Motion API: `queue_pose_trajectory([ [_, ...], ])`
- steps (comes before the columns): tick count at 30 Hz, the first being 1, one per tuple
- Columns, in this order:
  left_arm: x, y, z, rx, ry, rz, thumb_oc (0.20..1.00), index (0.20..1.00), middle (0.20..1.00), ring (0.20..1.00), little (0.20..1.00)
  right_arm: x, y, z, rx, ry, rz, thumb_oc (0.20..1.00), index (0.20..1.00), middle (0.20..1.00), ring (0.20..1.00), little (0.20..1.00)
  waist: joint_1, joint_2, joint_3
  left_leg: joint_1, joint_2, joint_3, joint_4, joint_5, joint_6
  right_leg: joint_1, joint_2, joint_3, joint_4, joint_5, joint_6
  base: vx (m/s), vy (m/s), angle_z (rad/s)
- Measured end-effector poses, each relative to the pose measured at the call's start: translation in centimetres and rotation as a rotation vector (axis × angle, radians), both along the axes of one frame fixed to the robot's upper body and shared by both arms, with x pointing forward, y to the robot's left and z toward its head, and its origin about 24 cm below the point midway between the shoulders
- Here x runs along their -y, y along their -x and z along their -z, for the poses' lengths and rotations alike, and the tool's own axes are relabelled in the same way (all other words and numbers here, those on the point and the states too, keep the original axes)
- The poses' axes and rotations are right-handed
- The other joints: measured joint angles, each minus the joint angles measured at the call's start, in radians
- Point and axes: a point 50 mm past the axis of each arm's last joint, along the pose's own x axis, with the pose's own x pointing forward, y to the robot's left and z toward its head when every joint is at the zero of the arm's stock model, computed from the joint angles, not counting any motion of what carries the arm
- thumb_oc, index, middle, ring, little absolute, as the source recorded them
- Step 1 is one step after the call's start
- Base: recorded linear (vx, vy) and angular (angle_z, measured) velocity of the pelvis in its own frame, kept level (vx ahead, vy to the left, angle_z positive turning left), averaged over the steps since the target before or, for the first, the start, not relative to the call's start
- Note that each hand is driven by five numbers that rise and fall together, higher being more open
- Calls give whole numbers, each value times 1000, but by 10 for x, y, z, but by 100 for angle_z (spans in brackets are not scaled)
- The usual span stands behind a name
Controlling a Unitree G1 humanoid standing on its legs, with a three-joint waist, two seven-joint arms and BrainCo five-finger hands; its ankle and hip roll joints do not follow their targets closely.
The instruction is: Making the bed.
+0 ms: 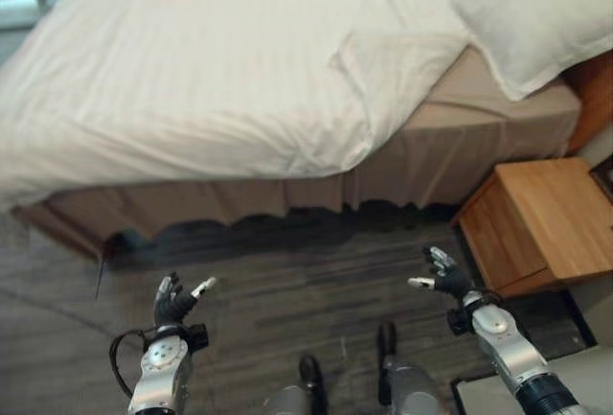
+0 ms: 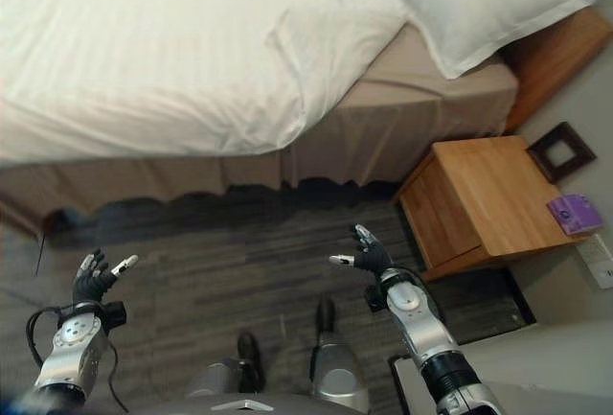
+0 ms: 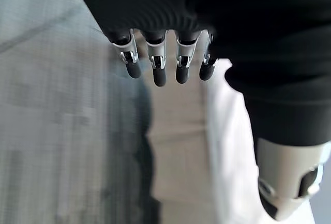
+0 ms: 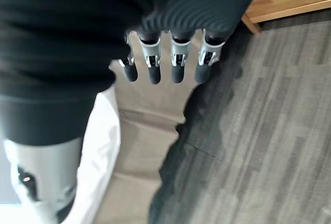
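We see the left hand (image 1: 175, 302) and the right hand (image 1: 443, 276) raised over the grey floor (image 1: 278, 271), fingers loosely spread, holding nothing and touching nothing. Both are well apart from the bed (image 1: 421, 156). The white duvet (image 1: 182, 70) covers the mattress, draping over the near edge, with one corner folded back near the pillow (image 1: 532, 8). The bed's long axis runs left to right, pillow end beside the wooden nightstand (image 1: 541, 219).

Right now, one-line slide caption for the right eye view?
Both hands, left and right, open above the floor before the bed; duvet corner folded back near pillow.
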Motion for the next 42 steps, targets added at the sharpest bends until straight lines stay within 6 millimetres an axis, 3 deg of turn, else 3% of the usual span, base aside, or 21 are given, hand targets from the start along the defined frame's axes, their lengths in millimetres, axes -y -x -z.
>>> queue_pose_trajectory([
  [3, 13, 4, 3, 13, 14, 33, 1000, 1000, 1000, 1000, 1000, 5, 1, -4, 25, 60, -4, 1000, 1000, 1000, 1000, 1000, -6, 90, 14, 55, 34, -48, -84, 24, -22, -6, 72, -23, -5, 23, -52, 523, -217, 49],
  [4, 14, 5, 2, 13, 11, 40, 1000, 1000, 1000, 1000, 1000, 5, 2, -4, 25, 72, -6, 1000, 1000, 1000, 1000, 1000, -8, 92, 13, 79, 36, -54, -110, 29, -29, -6, 82, -30, 16, 22, -52, 820, -520, 73],
  [5, 15, 20, 6, -6, -2, 55, 1000, 1000, 1000, 1000, 1000, 4, 3, -2, 24, 68, -5, 1000, 1000, 1000, 1000, 1000, -1, 77, -28, 126, 54, -56, -154, 40, -79, -1, 124, -37, 51, -11, -99, 633, -463, 51],
  [6, 17, 33, 12, -38, 0, 68, 1000, 1000, 1000, 1000, 1000, 3, 5, 4, 11, 59, 15, 1000, 1000, 1000, 1000, 1000, 8, 82, -33, 128, 84, -90, -68, 34, -135, 8, 154, -64, 129, -44, -154, 594, -502, 46],
  [8, 24, 34, 14, -48, 4, 107, 1000, 1000, 1000, 1000, 1000, 1, 12, 18, -51, 48, 35, 1000, 1000, 1000, 1000, 1000, 55, 46, -32, -34, 170, -114, 337, 34, -140, 35, 191, -41, 159, -80, -219, 437, -318, -15],
  [10, 28, 32, 12, -39, 10, 131, 1000, 1000, 1000, 1000, 1000, 2, 12, 17, -43, 46, 43, 1000, 1000, 1000, 1000, 1000, 98, 39, -39, -125, 234, -137, 539, 130, -123, 103, 250, -15, 72, -79, -238, 357, -118, -72],
  [11, 27, 30, 9, -27, 5, 140, 1000, 1000, 1000, 1000, 1000, 0, 9, 14, -25, 45, 39, 1000, 1000, 1000, 1000, 1000, 121, 21, -44, -139, 238, -136, 537, 127, -126, 115, 248, -3, 58, -53, -267, 565, -13, -68],
  [14, 38, 11, 2, 30, 23, 168, 1000, 1000, 1000, 1000, 1000, 5, -5, 2, 18, 71, 54, 1000, 1000, 1000, 1000, 1000, 128, -3, -33, -163, 146, -139, 249, 103, -156, 168, 239, 63, -9, -55, -254, 484, 67, -46],
  [15, 40, 9, 1, 35, 24, 171, 1000, 1000, 1000, 1000, 1000, 7, -12, -3, 34, 86, 48, 1000, 1000, 1000, 1000, 1000, 131, 13, -30, -118, 122, -102, -2, 134, -129, 207, 246, 69, -32, -29, -250, 349, 75, -56],
  [18, 37, 6, -5, 55, 4, 170, 1000, 1000, 1000, 1000, 1000, 8, -8, 2, -4, 140, -8, 1000, 1000, 1000, 1000, 1000, 126, 61, -45, -90, 111, -6, -276, 232, -132, 283, 291, 62, -39, -123, -220, 596, 93, -21],
  [21, 34, -1, -22, 133, -14, 164, 1000, 1000, 1000, 1000, 1000, 20, -1, 10, -56, 219, -30, 1000, 1000, 1000, 1000, 1000, 126, 84, -45, -114, 109, 226, -319, 266, -110, 369, 318, 39, -38, -188, -220, 602, 83, 14],
  [23, 23, 12, -23, 132, -31, 125, 1000, 1000, 1000, 1000, 1000, 17, 2, 12, -60, 231, -45, 1000, 1000, 1000, 1000, 1000, 136, 55, -81, -69, 98, 242, -296, 317, -34, 434, 307, 67, -28, -240, -189, 394, 133, -28],
  [24, 20, 16, -22, 125, -31, 106, 1000, 1000, 1000, 1000, 1000, 14, 2, 13, -61, 229, -54, 1000, 1000, 1000, 1000, 1000, 145, 45, -81, -41, 84, 220, -298, 323, -16, 415, 298, 70, 60, -263, -152, 275, 166, -50],
  [26, 17, 21, -19, 100, -48, 100, 1000, 1000, 1000, 1000, 1000, -4, 2, 12, -32, 204, -98, 1000, 1000, 1000, 1000, 1000, 139, 59, -79, 17, 119, 223, -311, 319, 86, 209, 264, 15, 548, -246, -58, 209, 123, -49],
  [27, 13, 20, -20, 85, -75, 106, 1000, 1000, 1000, 1000, 1000, -11, 0, 7, -6, 197, -125, 1000, 1000, 1000, 1000, 1000, 127, 35, -71, 43, 100, 223, -312, 301, 102, 96, 201, -4, 798, -208, -11, 141, 52, 2],
  [29, 14, 9, -26, 101, -98, 127, 1000, 1000, 1000, 1000, 1000, -15, 0, 2, 26, 193, -144, 1000, 1000, 1000, 1000, 1000, 75, 4, -69, 83, 63, 192, -311, 259, 106, -29, 126, 7, 937, -234, -7, 276, 2, 39],
  [32, 14, -16, -48, 193, -124, 133, 1000, 1000, 1000, 1000, 1000, -14, -15, -21, 115, 255, -171, 1000, 1000, 1000, 1000, 1000, 52, 18, -51, 125, 44, 172, -311, 227, 96, -156, 42, -12, 671, -240, -58, 262, -176, 55],
  [35, 14, -34, -79, 341, -110, 117, 1000, 1000, 1000, 1000, 1000, -17, -35, -62, 276, 395, -255, 1000, 1000, 1000, 1000, 1000, 60, 16, -51, 145, 43, 116, -311, 185, 38, -125, 49, 9, 270, -121, -70, 246, -227, 76],
  [37, 13, -41, -100, 452, -98, 106, 1000, 1000, 1000, 1000, 1000, -27, -57, -109, 461, 485, -304, 1000, 1000, 1000, 1000, 1000, 84, -18, -53, 144, 28, 62, -310, 177, 42, -52, 78, 107, -26, -30, -53, 269, -227, 79],
  [40, 16, -45, -114, 522, -77, 105, 1000, 1000, 1000, 1000, 1000, -38, -82, -148, 584, 533, -308, 1000, 1000, 1000, 1000, 1000, 113, -73, -69, 177, 13, -7, -305, 156, -1, 51, 84, 115, -35, 148, -101, 153, -97, 88],
  [42, 9, -30, -111, 532, -88, 70, 1000, 1000, 1000, 1000, 1000, -60, -91, -164, 659, 526, -346, 1000, 1000, 1000, 1000, 1000, 171, -78, -76, 173, 45, 9, -277, 117, -58, 75, 104, 103, -35, 119, -92, 157, -115, -10],
])
